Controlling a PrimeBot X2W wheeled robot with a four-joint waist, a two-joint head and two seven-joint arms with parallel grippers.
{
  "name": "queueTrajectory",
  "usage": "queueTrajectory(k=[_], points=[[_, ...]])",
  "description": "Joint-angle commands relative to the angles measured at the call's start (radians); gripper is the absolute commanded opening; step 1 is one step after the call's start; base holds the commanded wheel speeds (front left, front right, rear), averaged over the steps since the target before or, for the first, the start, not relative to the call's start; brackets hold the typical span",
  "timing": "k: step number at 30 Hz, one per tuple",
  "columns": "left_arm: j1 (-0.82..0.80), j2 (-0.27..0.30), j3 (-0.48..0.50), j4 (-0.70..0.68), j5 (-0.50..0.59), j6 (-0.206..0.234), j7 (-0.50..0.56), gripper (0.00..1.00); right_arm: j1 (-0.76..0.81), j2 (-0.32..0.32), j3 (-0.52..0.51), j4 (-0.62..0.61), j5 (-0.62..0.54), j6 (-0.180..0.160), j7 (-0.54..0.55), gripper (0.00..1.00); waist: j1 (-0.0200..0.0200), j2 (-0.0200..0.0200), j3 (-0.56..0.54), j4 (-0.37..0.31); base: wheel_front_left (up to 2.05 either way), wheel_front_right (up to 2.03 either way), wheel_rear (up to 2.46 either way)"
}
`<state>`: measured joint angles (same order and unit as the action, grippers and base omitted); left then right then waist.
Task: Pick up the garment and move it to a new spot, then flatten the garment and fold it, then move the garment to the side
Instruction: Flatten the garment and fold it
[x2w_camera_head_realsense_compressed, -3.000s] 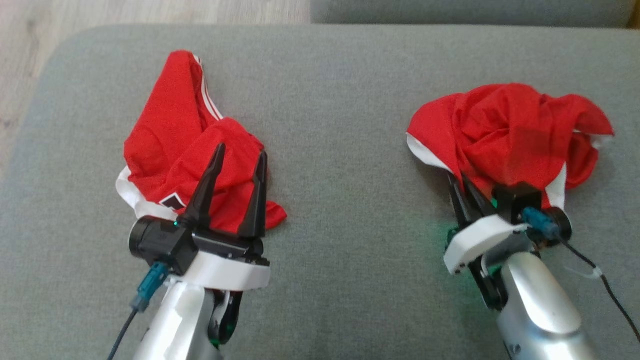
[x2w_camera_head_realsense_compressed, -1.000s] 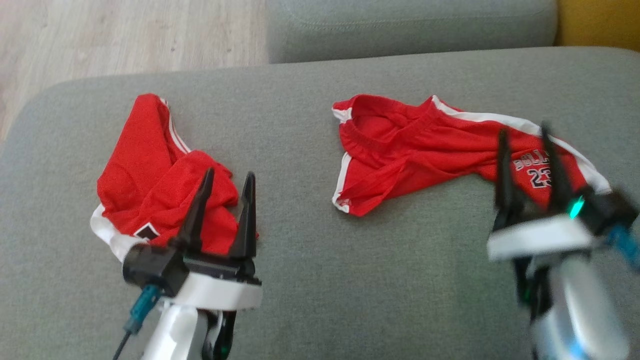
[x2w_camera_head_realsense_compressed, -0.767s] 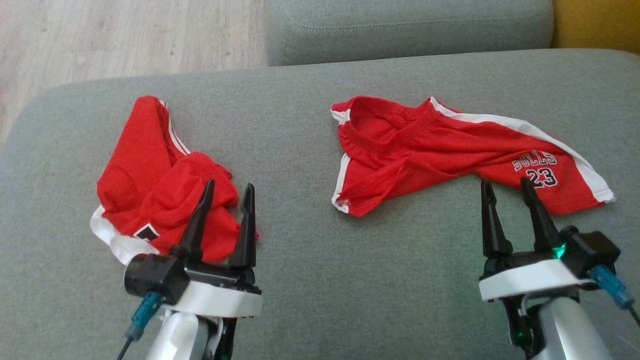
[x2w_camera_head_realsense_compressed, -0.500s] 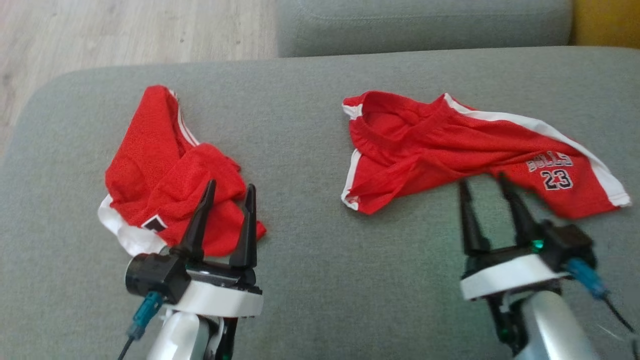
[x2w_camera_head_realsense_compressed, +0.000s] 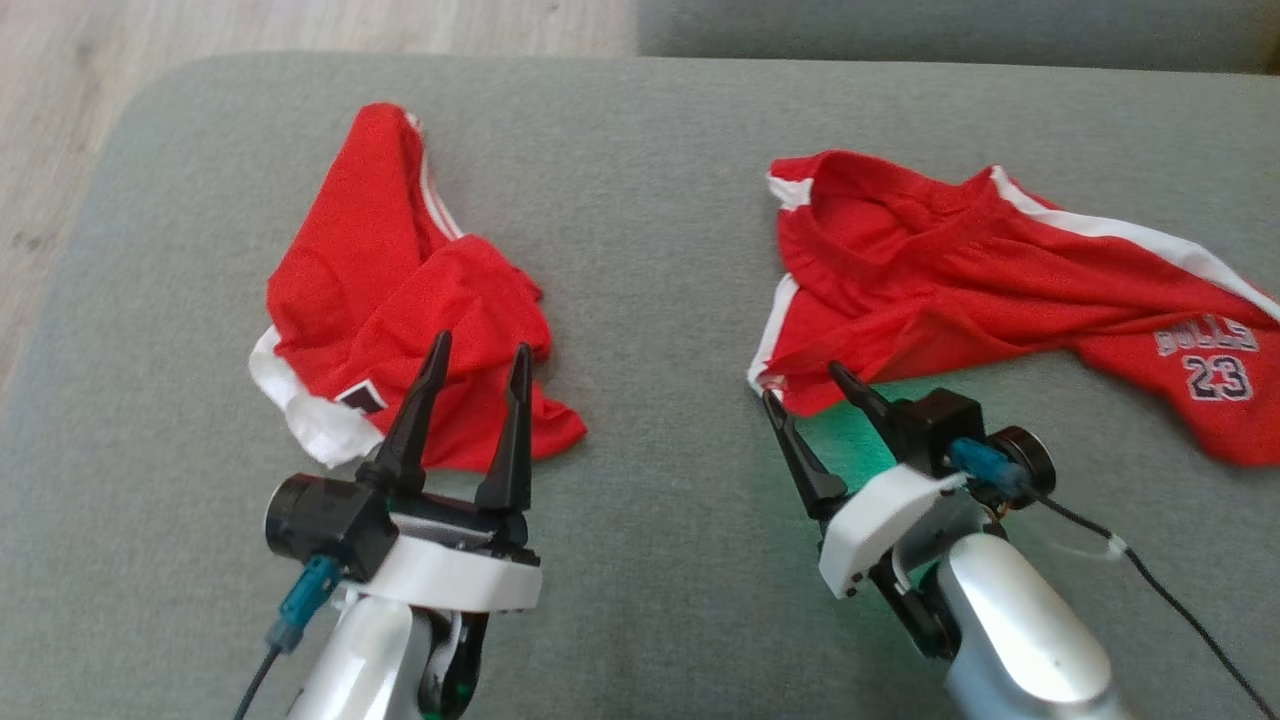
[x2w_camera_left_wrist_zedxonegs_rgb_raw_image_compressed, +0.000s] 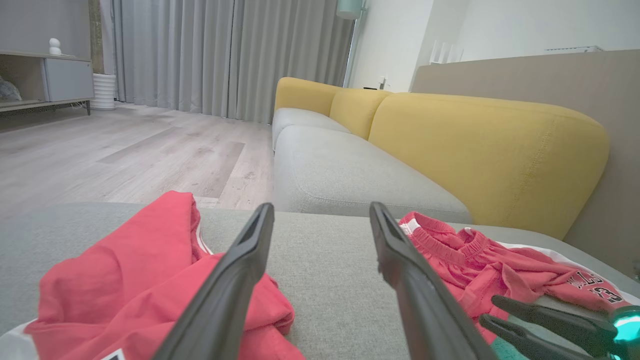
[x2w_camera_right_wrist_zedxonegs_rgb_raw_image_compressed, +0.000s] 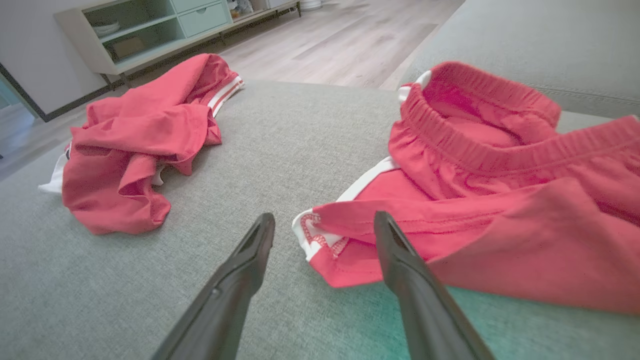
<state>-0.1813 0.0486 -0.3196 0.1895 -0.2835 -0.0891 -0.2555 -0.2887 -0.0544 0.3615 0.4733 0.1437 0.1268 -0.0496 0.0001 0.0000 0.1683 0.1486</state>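
The garment, red shorts (x2w_camera_head_realsense_compressed: 1000, 290) with white side stripes and "BULLS 23" print, lies spread across the right of the grey cushion (x2w_camera_head_realsense_compressed: 650, 250). My right gripper (x2w_camera_head_realsense_compressed: 801, 382) is open, its fingers either side of the shorts' near left hem corner. In the right wrist view the corner of the shorts (x2w_camera_right_wrist_zedxonegs_rgb_raw_image_compressed: 475, 200) sits just past my right gripper (x2w_camera_right_wrist_zedxonegs_rgb_raw_image_compressed: 325, 215). My left gripper (x2w_camera_head_realsense_compressed: 481, 342) is open over the near edge of a second, crumpled red garment (x2w_camera_head_realsense_compressed: 390, 290). The left wrist view shows my left gripper (x2w_camera_left_wrist_zedxonegs_rgb_raw_image_compressed: 321, 206) with nothing between its fingers.
The cushion's rounded left edge drops to a wooden floor (x2w_camera_head_realsense_compressed: 60, 120). Another grey seat (x2w_camera_left_wrist_zedxonegs_rgb_raw_image_compressed: 340, 170) and a yellow backrest (x2w_camera_left_wrist_zedxonegs_rgb_raw_image_compressed: 480, 150) stand beyond. A black cable (x2w_camera_head_realsense_compressed: 1170, 610) trails from my right wrist. A low cabinet (x2w_camera_right_wrist_zedxonegs_rgb_raw_image_compressed: 165, 30) stands across the room.
The shorts, bunched up three seconds ago, now lie spread out. My right gripper has moved left along their near edge to the left hem corner. The head camera has shifted; the left arm stayed put.
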Motion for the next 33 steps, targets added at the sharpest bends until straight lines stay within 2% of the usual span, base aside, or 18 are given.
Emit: queueTrajectory(k=[1,14,15,16,20,25,30,33], points=[[-0.046,0.002,0.025,-0.03,-0.011,0.0,-0.006,1.0,-0.046,0.004,0.03,-0.004,0.004,0.004,0.009,1.0,-0.0001,0.0,0.015,0.02,0.0,0.0,0.0],[-0.065,0.002,0.018,-0.033,-0.025,0.006,-0.006,1.0,-0.147,0.004,0.052,0.178,0.019,0.004,0.041,1.0,-0.0001,0.0,0.046,0.059,0.0,0.0,0.0],[-0.065,0.002,0.017,-0.033,-0.025,0.007,-0.006,1.0,-0.151,0.004,0.055,0.189,0.026,0.004,0.041,0.53,-0.0001,0.0,0.046,0.059,0.0,0.0,0.0],[-0.066,0.002,0.018,-0.032,-0.024,0.008,-0.006,1.0,-0.155,0.004,0.061,0.198,0.031,0.004,0.039,0.0,-0.0001,0.0,0.045,0.058,0.0,0.0,0.0],[-0.064,0.002,0.027,-0.031,-0.019,0.011,-0.006,1.0,-0.161,0.004,0.049,0.21,0.058,0.004,0.003,0.0,-0.0001,0.0,0.037,0.039,0.0,0.0,0.0],[-0.05,0.002,0.05,-0.027,-0.004,0.009,-0.006,1.0,-0.123,0.004,-0.023,0.205,0.08,0.004,-0.035,0.0,-0.0001,0.0,0.0,-0.02,0.0,0.0,0.0],[-0.025,0.002,0.075,-0.031,0.008,0.005,-0.006,1.0,-0.04,0.004,-0.163,0.161,0.038,0.004,-0.035,0.0,-0.0001,0.0,-0.044,-0.106,0.0,0.0,0.0],[-0.013,0.002,0.083,-0.037,0.012,0.005,-0.006,1.0,0.026,0.004,-0.252,0.087,-0.004,0.004,-0.003,0.0,-0.0001,0.0,-0.057,-0.155,0.0,0.0,0.0]])
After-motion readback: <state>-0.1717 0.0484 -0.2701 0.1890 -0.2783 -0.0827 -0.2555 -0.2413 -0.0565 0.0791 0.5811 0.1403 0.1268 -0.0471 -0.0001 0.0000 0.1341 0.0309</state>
